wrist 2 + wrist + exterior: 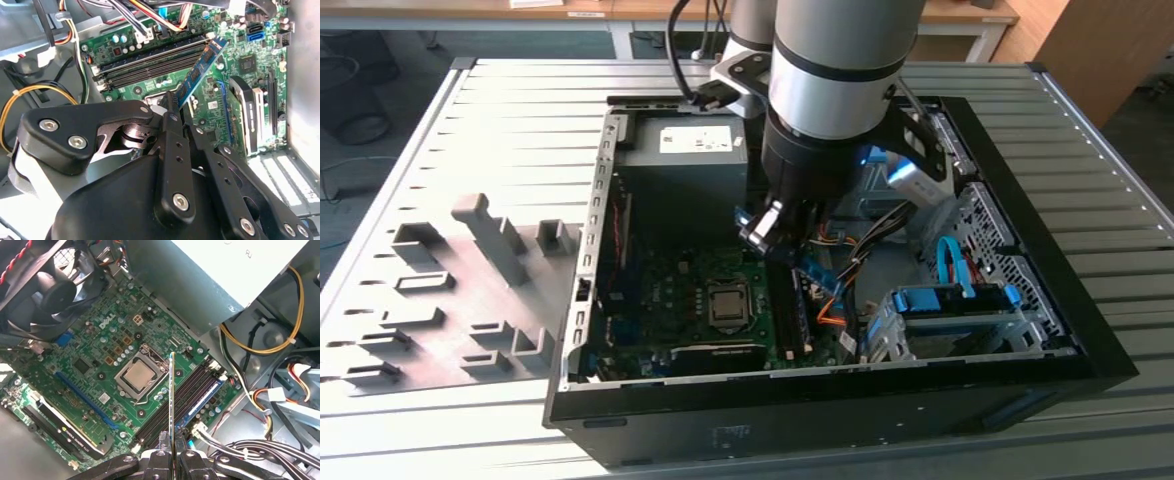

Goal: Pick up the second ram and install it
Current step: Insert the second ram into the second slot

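Where the open computer case [854, 420] lies on a slatted metal table [480, 120], grey fixture blocks [480, 250] stand at the exterior view's left, and the arm hides much of the interior. The gripper [172, 452] has its jaws clamped near the middle of the second ram [172, 395], held edge-on over the slot rails [192, 382] just beside the CPU socket [139, 376]. Contact with the rails cannot be told. Cables [250, 447] crowd close by.

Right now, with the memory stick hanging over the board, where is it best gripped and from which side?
Pinch the memory stick across its two flat faces, near the middle of the long edge away from the board, coming from above. It is thin and flat, and the far edge must stay free for the slots. The gripper holds it so.
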`<state>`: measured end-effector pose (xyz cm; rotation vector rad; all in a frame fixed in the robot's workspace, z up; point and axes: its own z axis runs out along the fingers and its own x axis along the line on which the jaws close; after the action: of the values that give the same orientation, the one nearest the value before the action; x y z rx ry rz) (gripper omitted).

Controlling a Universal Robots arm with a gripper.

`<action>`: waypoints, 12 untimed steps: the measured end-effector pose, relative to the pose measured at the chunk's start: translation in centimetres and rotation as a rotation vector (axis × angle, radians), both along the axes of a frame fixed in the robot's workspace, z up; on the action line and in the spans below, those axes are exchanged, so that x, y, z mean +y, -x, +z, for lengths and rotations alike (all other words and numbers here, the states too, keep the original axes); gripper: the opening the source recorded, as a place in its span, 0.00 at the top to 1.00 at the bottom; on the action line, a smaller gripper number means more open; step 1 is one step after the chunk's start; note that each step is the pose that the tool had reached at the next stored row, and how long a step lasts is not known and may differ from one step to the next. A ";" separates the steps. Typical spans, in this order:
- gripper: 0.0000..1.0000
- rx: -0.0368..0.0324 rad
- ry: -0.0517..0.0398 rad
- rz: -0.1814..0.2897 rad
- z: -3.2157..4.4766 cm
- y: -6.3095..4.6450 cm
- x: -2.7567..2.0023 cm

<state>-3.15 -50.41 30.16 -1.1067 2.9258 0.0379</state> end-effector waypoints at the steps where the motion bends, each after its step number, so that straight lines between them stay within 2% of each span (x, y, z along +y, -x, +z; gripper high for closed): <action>1: 0.86 0.0000 0.0001 -0.006 0.00 0.0 0.00; 12: 0.86 0.0000 0.0001 -0.057 -0.03 0.0 0.00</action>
<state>-3.15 -50.41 30.13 -1.0233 2.9553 0.0372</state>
